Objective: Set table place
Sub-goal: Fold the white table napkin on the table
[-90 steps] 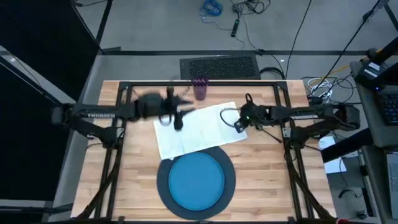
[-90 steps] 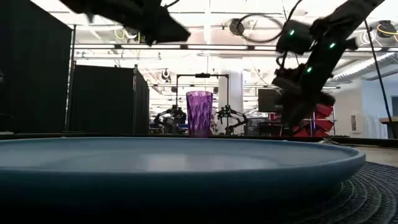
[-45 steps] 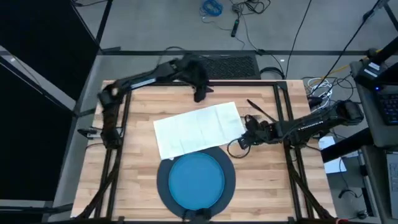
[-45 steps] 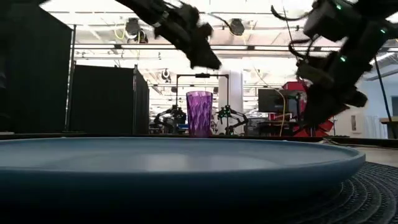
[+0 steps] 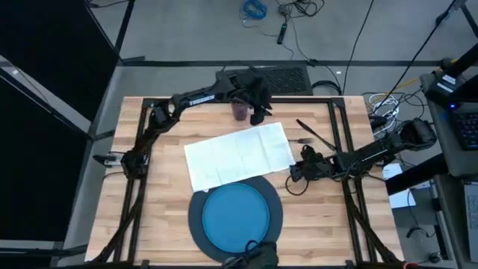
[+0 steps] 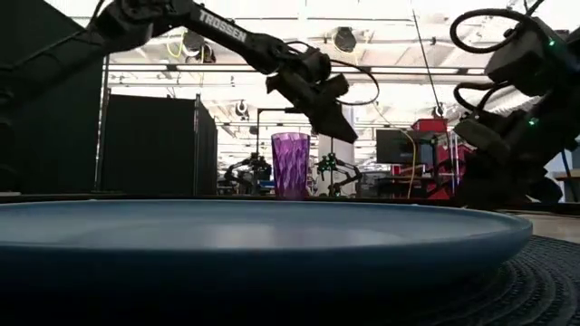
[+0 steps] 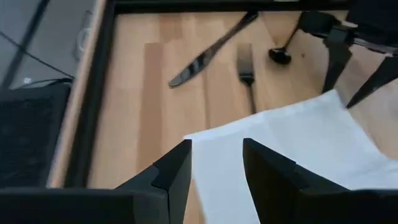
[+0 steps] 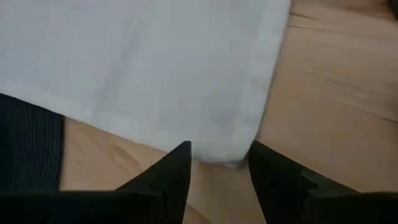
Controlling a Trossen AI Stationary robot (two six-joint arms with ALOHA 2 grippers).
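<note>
High view: blue plate [image 5: 239, 217] already seated on the dark round charger [image 5: 196, 217] at the near middle of the wooden surface [image 5: 164, 217]. White napkin [image 5: 237, 155] spread flat just behind, its near edge lapping the charger rim, not folded or set to one side. Purple cup [image 5: 240, 110] upright at the far edge, close by the left hand [image 5: 258, 113], which hovers just beside it and above the napkin's far corner. Knife [image 5: 317, 133] and fork [image 5: 301, 140] lying loose on the bare wood to the right of the napkin, well apart from the plate; a dark spoon beside the fork, near the right hand.

Left wrist view: left hand's fingers [image 7: 176, 169] spread with nothing between them, pointing down over the napkin corner toward the cutlery.

Right wrist view: right hand [image 8: 219, 163] low over the napkin's right near corner, fingers [image 8: 277, 171] apart, the cloth edge lying in the gap but not pinched.

Low view: cup standing behind the plate rim, left arm reaching across above it, right arm bent down at the right.

Judged from this layout, roughly the first stage done: charger and plate stacked. Left to do: napkin placed properly, cutlery brought beside the plate, cup moved to its spot near the setting. Next step probably a grab at the napkin corner by the right hand, though not certain.
</note>
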